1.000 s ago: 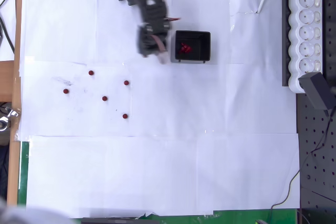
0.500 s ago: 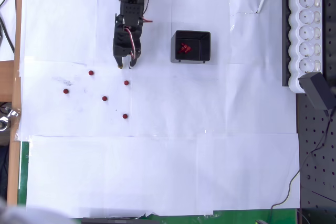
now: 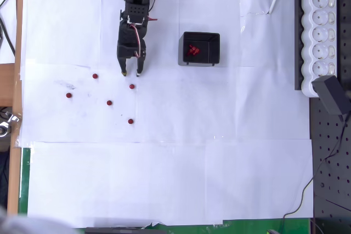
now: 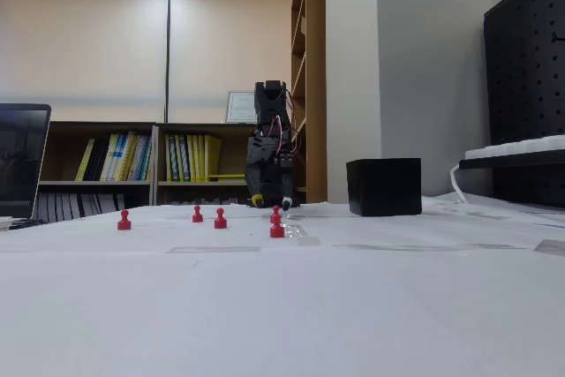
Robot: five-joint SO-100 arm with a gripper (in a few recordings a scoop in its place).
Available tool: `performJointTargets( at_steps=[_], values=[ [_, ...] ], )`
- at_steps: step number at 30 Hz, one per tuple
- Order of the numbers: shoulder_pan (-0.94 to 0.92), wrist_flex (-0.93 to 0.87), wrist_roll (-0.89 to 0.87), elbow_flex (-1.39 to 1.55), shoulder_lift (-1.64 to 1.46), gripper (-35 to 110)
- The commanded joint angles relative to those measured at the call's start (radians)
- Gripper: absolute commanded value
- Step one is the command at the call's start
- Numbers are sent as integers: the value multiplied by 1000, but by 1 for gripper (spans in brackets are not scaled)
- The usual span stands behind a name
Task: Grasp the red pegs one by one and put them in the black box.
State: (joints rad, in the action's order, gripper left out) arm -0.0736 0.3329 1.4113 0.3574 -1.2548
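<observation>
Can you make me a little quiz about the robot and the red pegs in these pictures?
1. How many red pegs stand loose on the white paper in the overhead view?
2. True or false: the black box already holds some red pegs.
3. In the overhead view, the gripper is: A) over the box, B) just above the nearest loose peg in the picture, C) at the power strip.

Key: 1. Five. 2. True. 3. B.

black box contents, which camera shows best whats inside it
The overhead view: it looks straight down into the black box and shows a cluster of red pegs lying inside. The fixed view sees the box from table level, so its front wall hides the inside.
</observation>
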Motion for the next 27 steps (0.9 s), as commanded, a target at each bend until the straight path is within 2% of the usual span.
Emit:
performJointTargets(
  at_steps=[1,10,22,27],
  values=[
    [-14,91,25,9,-40,14],
    [-9,252,44,8,-160,14],
    [54,264,84,29,-238,14],
    [61,331,137,40,-291,14]
  ],
)
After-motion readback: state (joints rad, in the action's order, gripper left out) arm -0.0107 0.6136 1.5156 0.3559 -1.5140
